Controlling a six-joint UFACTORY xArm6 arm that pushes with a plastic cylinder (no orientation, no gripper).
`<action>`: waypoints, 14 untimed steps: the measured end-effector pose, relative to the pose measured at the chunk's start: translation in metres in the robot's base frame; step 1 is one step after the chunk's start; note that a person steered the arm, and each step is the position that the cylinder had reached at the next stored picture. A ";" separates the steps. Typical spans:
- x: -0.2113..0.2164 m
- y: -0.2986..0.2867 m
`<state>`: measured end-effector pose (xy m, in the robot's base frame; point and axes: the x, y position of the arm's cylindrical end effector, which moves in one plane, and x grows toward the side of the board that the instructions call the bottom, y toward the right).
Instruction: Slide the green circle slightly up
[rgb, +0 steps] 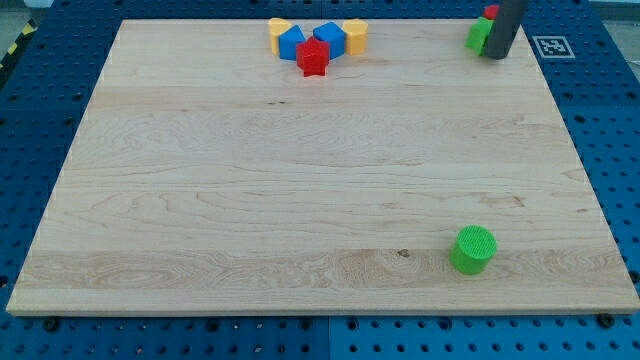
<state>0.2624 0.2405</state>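
Camera view, whole wooden surface (300, 180) on a blue perforated base (620, 120). Green circle (473, 249), a short upright cylinder, stands alone near the view's bottom, right of centre, close to the surface's near edge. Dark rod enters at the view's top right; its tip (495, 57) rests on the surface near the far right corner, well apart from the green circle. Just beside the rod, on the view's left of it, sit a second green block (478, 37) and a red block (490, 12); both are partly hidden by the rod, so their shapes cannot be made out, nor whether the rod touches them. At top centre a tight cluster: yellow block (278, 28), blue block (291, 42), red star-like block (313, 58), blue block (329, 38), yellow block (355, 35). A printed marker tag (553, 46) lies on the base beyond the surface's right corner. The rod is the gripper; its opening state cannot be made out.
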 end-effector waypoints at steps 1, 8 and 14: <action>0.026 -0.014; 0.356 -0.159; 0.315 -0.105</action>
<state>0.5775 0.1358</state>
